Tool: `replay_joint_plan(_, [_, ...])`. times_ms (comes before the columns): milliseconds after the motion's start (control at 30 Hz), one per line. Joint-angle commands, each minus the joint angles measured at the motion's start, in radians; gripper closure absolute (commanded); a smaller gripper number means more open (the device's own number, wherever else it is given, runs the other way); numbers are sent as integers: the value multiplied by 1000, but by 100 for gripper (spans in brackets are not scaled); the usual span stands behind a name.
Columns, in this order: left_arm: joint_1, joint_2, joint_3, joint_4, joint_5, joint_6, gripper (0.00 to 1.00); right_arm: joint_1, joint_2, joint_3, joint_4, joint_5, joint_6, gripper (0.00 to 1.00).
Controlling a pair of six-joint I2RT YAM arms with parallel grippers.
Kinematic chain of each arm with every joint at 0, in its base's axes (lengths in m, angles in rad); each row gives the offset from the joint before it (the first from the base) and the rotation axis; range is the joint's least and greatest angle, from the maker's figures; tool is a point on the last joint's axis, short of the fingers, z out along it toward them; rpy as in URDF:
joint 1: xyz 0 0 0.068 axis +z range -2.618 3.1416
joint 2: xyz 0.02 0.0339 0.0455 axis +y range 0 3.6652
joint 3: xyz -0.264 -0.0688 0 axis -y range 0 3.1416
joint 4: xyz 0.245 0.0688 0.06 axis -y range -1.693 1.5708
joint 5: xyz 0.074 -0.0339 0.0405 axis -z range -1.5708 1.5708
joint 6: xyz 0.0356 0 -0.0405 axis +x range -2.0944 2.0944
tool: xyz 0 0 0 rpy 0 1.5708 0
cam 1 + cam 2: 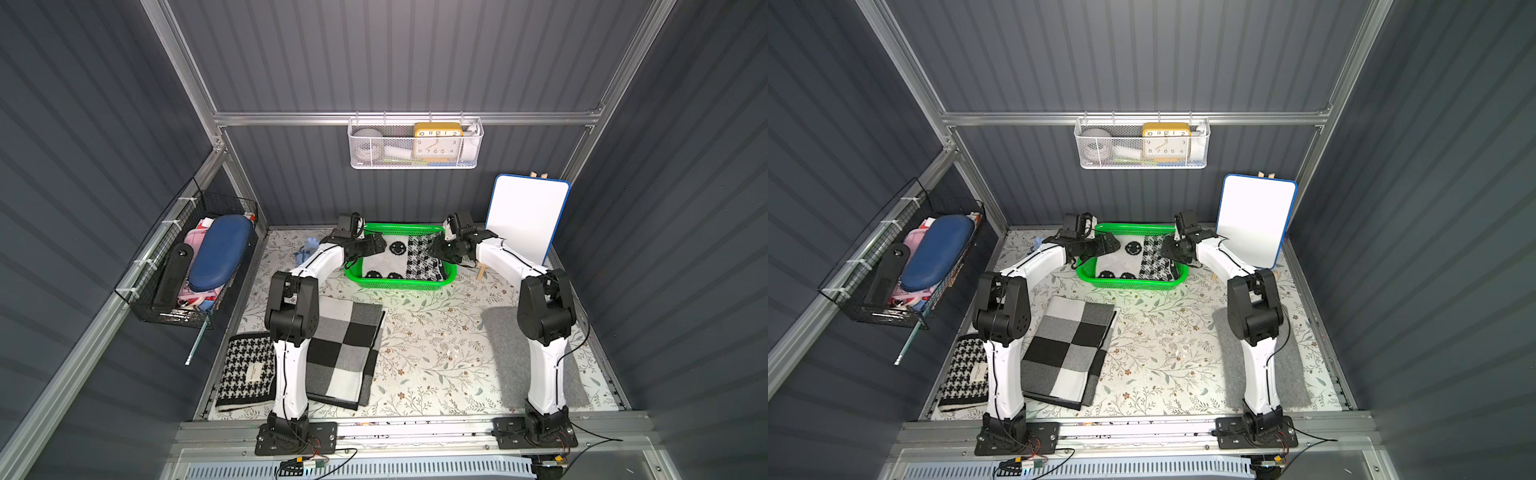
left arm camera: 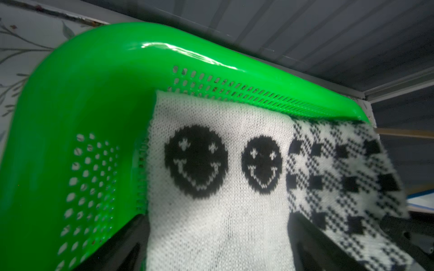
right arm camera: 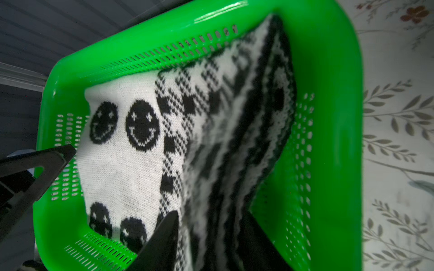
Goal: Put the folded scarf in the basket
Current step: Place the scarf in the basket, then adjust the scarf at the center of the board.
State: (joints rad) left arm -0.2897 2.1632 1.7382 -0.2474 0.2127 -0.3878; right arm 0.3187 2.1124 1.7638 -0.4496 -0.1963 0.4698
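The folded scarf (image 1: 399, 259) (image 1: 1133, 259), white knit with black smiley faces and a houndstooth part, lies inside the bright green basket (image 1: 399, 286) (image 1: 1133, 284) at the back of the table. My left gripper (image 1: 365, 251) (image 1: 1096, 248) reaches over the basket's left end. In the left wrist view its jaws stand wide open (image 2: 216, 218) on either side of the scarf (image 2: 223, 117), beside the basket wall (image 2: 94, 82). My right gripper (image 1: 436, 249) (image 1: 1169, 249) is at the right end. Its fingers are apart (image 3: 211, 213) around the scarf's raised folded edge (image 3: 131, 169), inside the basket (image 3: 328, 93).
A grey and black checked scarf (image 1: 345, 353) and a houndstooth one (image 1: 247, 376) lie front left, and a grey cloth (image 1: 511, 353) front right. A whiteboard (image 1: 525, 216) stands on a small easel behind the right arm. A white mesh basket (image 1: 415, 143) and a black wire basket (image 1: 191, 266) hang on the walls.
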Motion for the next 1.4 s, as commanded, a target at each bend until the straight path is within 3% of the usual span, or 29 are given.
replay_joint_plan(0, [5, -102, 26, 8, 65, 11, 1, 3, -57, 32, -59, 5, -15, 43])
replay_joint_plan(200, [3, -233, -5, 24, 167, -35, 1, 24, -155, 21, -172, 26, -41, 37])
replay_joint_plan(333, [-1, -347, -113, 44, 223, -68, 1, 45, -293, -107, -157, 31, -39, 37])
replay_joint_plan(567, [-36, -635, -388, 61, 249, -78, 1, 76, -613, -427, -95, 10, 2, 37])
replay_joint_plan(767, [-118, -891, -665, 79, 165, -149, 1, 158, -806, -647, -52, -11, 59, 38])
replay_joint_plan(967, [-155, -1108, -898, 98, 84, -288, 1, 293, -810, -750, 43, 1, 104, 38])
replay_joint_plan(1133, [-158, -1265, -1129, 148, 56, -375, 1, 426, -726, -788, 172, 106, 188, 39])
replay_joint_plan(1367, [-157, -1408, -1272, 32, -3, -455, 1, 529, -555, -817, 388, 84, 327, 41])
